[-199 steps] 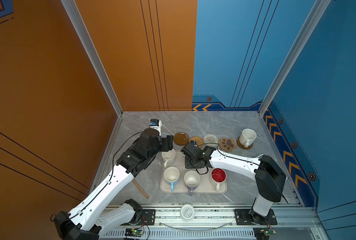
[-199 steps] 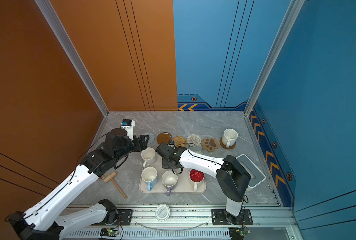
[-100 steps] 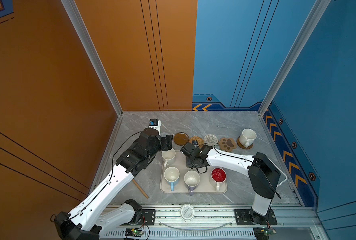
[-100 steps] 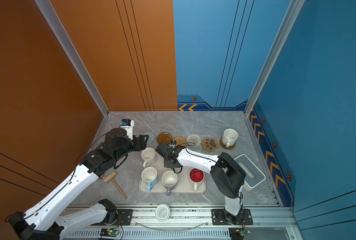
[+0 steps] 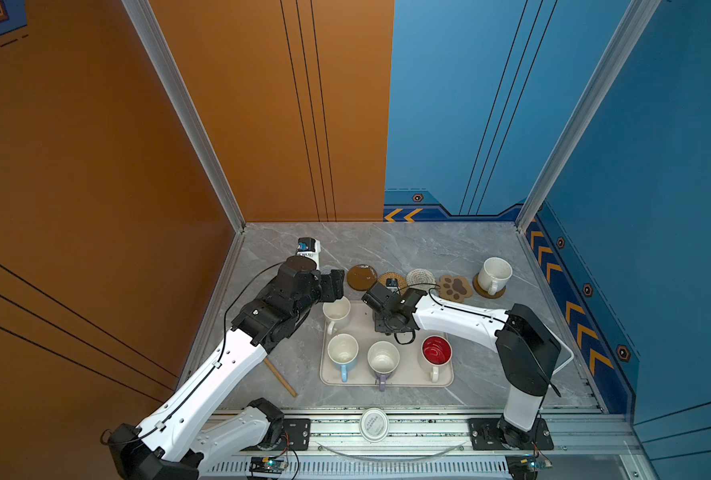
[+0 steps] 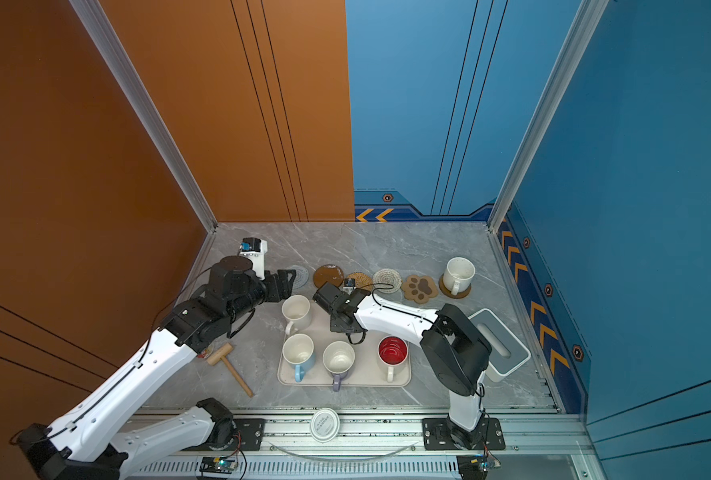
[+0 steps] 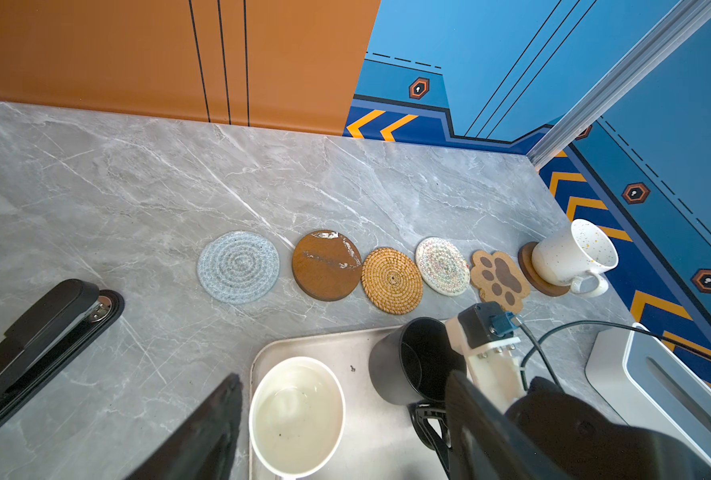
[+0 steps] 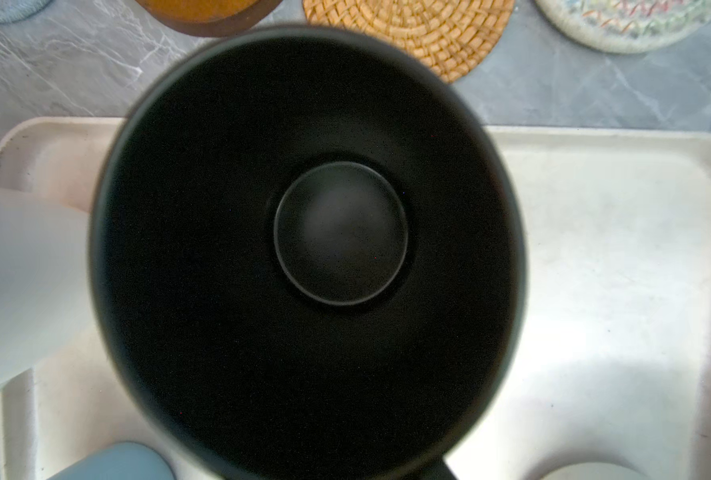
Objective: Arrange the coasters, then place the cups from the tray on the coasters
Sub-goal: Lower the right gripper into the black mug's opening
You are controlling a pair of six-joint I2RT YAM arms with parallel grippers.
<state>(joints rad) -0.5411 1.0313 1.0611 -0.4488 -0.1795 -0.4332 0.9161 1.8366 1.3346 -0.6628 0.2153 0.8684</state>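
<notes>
Tray [image 5: 408,374], 6 o'clock on table [image 5: 387,249]: we count five mugs [image 5: 342,353] left aboard.
Right gripper [image 5: 387,324]: over black mug [image 7: 412,365] at tray's 12 o'clock. Elbow [image 5: 528,353] sits nearer tray than earlier. Fingers hidden, so we cannot tell its grip.
Left gripper [image 5: 334,285]: wide open, empty, beside white mug [image 5: 336,312].
Speckled cup [image 5: 494,274]: seated, 2 o'clock.
Coasters [image 7: 392,279]: six in a row, five bare.

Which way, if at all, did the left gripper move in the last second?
No. The left gripper hangs open at the same spot as a second ago, just left of the brown disc coaster and beyond the white mug.
</notes>
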